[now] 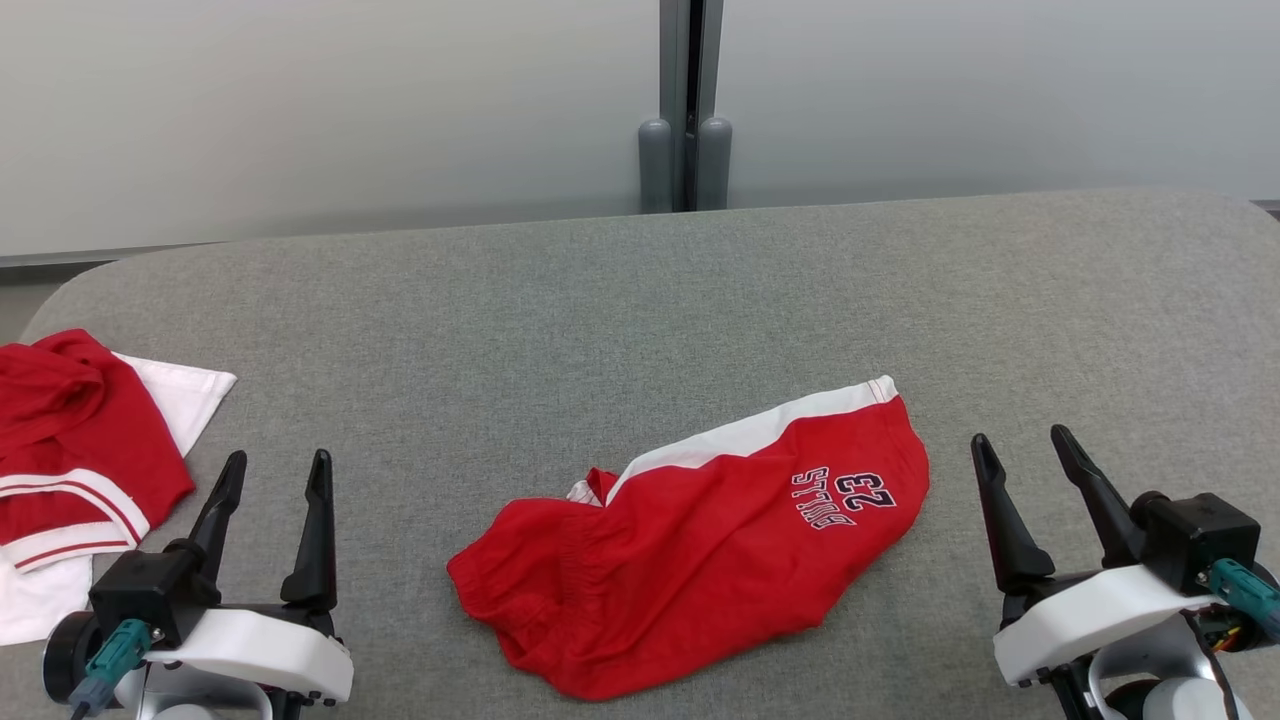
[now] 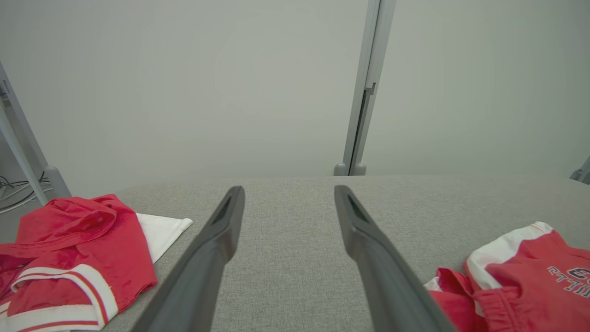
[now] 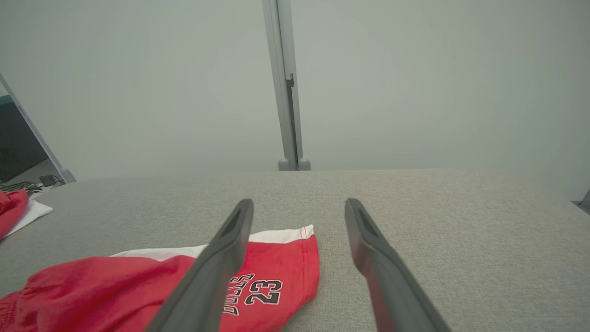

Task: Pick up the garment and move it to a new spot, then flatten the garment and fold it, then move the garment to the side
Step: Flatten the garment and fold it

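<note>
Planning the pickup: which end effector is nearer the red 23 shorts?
Right. The right end effector is beside the shorts, at the printed leg; the left end effector is farther, past the waistband.

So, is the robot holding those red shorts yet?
No, the shorts lie loose on the table, apart from the open left gripper and right gripper.

Head view down over grey table; wrist views low, toward wall, red shorts in all.
</note>
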